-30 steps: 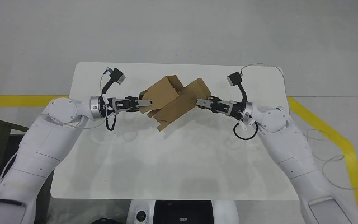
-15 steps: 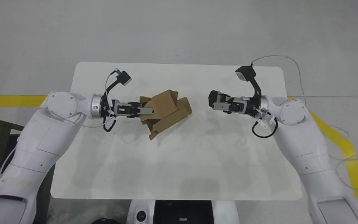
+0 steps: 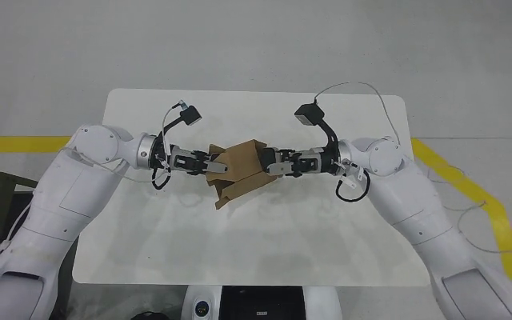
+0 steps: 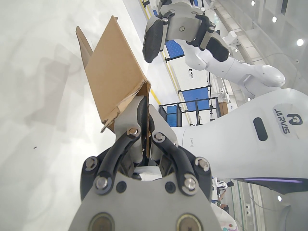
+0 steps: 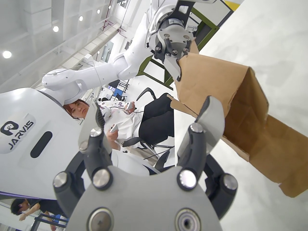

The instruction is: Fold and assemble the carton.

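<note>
A small white sign [image 4: 190, 73] on the far wall of the room, seen from the left wrist, bears a dark mark and one line of lettering running sideways, too small to make out.

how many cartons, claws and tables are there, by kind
carton: 1
claws: 2 (left claw shut on the carton, right claw open)
table: 1
total: 4
</note>
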`<control>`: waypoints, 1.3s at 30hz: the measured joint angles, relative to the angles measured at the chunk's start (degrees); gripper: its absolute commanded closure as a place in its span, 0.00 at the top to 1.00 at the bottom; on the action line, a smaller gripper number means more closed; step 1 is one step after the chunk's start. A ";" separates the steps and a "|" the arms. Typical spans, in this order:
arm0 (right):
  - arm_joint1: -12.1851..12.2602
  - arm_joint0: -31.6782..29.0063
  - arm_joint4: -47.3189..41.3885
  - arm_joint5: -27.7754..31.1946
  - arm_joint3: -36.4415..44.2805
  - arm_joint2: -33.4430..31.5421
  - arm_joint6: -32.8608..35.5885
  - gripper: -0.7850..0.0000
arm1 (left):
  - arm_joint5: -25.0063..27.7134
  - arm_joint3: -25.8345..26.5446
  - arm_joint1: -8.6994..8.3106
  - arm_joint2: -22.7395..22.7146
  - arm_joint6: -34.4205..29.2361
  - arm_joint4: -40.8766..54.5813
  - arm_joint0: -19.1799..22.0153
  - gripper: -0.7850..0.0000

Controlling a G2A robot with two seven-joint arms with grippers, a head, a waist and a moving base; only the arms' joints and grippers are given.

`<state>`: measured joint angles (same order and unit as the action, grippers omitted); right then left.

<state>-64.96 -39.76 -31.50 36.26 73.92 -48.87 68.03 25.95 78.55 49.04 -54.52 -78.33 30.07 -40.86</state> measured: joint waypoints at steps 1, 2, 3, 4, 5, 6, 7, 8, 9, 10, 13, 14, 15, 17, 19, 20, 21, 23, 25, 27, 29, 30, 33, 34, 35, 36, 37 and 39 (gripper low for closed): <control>-0.05 0.31 0.21 0.06 -0.32 0.56 -0.06 0.77 | -0.02 -0.01 0.03 0.01 -0.02 0.07 0.01 0.00; -0.09 0.64 0.56 0.06 -0.65 1.10 -0.06 0.76 | -0.04 -0.03 0.05 0.01 -0.03 0.16 0.00 0.00; -0.14 1.04 0.97 0.06 -1.05 1.78 -0.06 0.78 | -0.07 -0.06 0.09 0.02 -0.07 0.28 -0.01 0.00; -0.17 1.28 1.13 0.11 -1.34 2.25 -0.11 0.77 | -0.09 -0.08 0.11 0.02 -0.09 0.36 -0.02 0.00; -0.20 1.50 1.29 0.16 -1.69 2.68 -0.17 0.78 | -0.11 -0.07 0.13 0.02 -0.11 0.43 -0.03 0.00; -0.21 1.81 1.66 0.22 -2.23 3.19 -0.23 0.78 | -0.14 -0.02 0.15 0.00 -0.14 0.50 -0.03 0.00; -0.22 2.01 1.87 0.33 -2.63 3.49 -0.33 0.78 | -0.15 0.04 0.16 -0.04 -0.15 0.55 -0.03 0.00; -0.22 2.18 1.94 0.50 -3.01 3.77 -0.50 0.78 | -0.16 0.12 0.17 -0.08 -0.16 0.60 -0.03 0.00; -0.21 2.37 1.93 0.72 -3.49 4.09 -0.73 0.78 | -0.19 0.21 0.18 -0.13 -0.19 0.65 -0.04 0.00; -0.21 2.52 1.90 0.86 -3.83 4.29 -0.86 0.78 | -0.22 0.28 0.19 -0.16 -0.22 0.68 -0.05 0.00; -0.17 3.06 1.86 1.34 -4.78 4.87 -1.34 0.79 | -0.29 0.51 0.21 -0.22 -0.30 0.74 -0.09 0.00; -0.16 3.23 1.87 1.46 -5.05 5.04 -1.47 0.78 | -0.32 0.55 0.22 -0.22 -0.33 0.75 -0.10 0.00; -0.14 3.45 1.88 1.61 -5.41 5.24 -1.62 0.78 | -0.37 0.59 0.24 -0.22 -0.37 0.71 -0.10 0.00; -0.12 3.80 1.87 1.83 -5.93 5.54 -1.83 0.78 | -0.41 0.63 0.26 -0.21 -0.41 0.68 -0.10 0.00; -0.13 4.16 1.82 2.08 -6.51 5.92 -2.09 0.78 | -0.46 0.72 0.29 -0.19 -0.45 0.71 -0.10 0.00; -0.14 4.28 1.79 2.20 -6.77 6.12 -2.21 0.78 | -0.47 0.78 0.30 -0.17 -0.47 0.75 -0.11 0.00; -0.18 4.43 1.70 2.36 -7.06 6.43 -2.37 0.76 | -0.47 0.88 0.33 -0.14 -0.47 0.77 -0.11 0.00; -0.29 4.61 1.32 2.57 -7.36 6.95 -2.57 0.75 | -0.47 1.00 0.36 -0.07 -0.47 0.77 -0.10 0.00; -0.47 4.84 0.69 2.76 -7.64 7.60 -2.77 0.71 | -0.53 1.17 0.41 0.06 -0.53 0.77 -0.09 0.00; -0.68 5.16 0.05 2.95 -7.92 8.26 -2.96 0.66 | -0.56 1.27 0.47 0.19 -0.56 0.88 -0.07 0.00; -0.85 5.44 -0.50 3.11 -8.15 8.80 -3.11 0.59 | -0.60 1.31 0.51 0.29 -0.60 0.89 -0.05 0.00; -0.96 5.64 -0.84 3.13 -8.26 9.16 -3.14 0.56 | -0.61 1.31 0.52 0.33 -0.61 0.85 -0.04 0.00; -1.11 6.12 -1.73 2.99 -8.71 9.82 -2.99 0.53 | -0.66 1.18 0.51 0.35 -0.66 0.73 -0.05 0.00; -1.11 6.25 -1.93 2.95 -8.93 9.93 -2.95 0.53 | -0.69 1.13 0.49 0.31 -0.70 0.73 -0.06 0.00; -1.08 6.38 -2.11 2.91 -9.14 10.01 -2.91 0.52 | -0.71 1.08 0.46 0.27 -0.72 0.70 -0.07 0.00; -1.02 6.55 -2.36 2.83 -9.34 10.05 -2.84 0.51 | -0.76 1.03 0.43 0.22 -0.77 0.64 -0.09 0.00; -0.95 6.65 -2.53 2.74 -9.42 10.09 -2.74 0.50 | -0.79 0.98 0.40 0.18 -0.79 0.60 -0.11 0.00; -0.76 6.86 -3.01 2.36 -9.27 10.18 -2.37 0.49 | -0.82 0.90 0.35 0.12 -0.83 0.57 -0.18 0.00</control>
<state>-65.71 -32.90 -34.51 38.63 64.65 -38.70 65.66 25.12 79.45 49.39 -54.41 -79.16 30.63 -41.04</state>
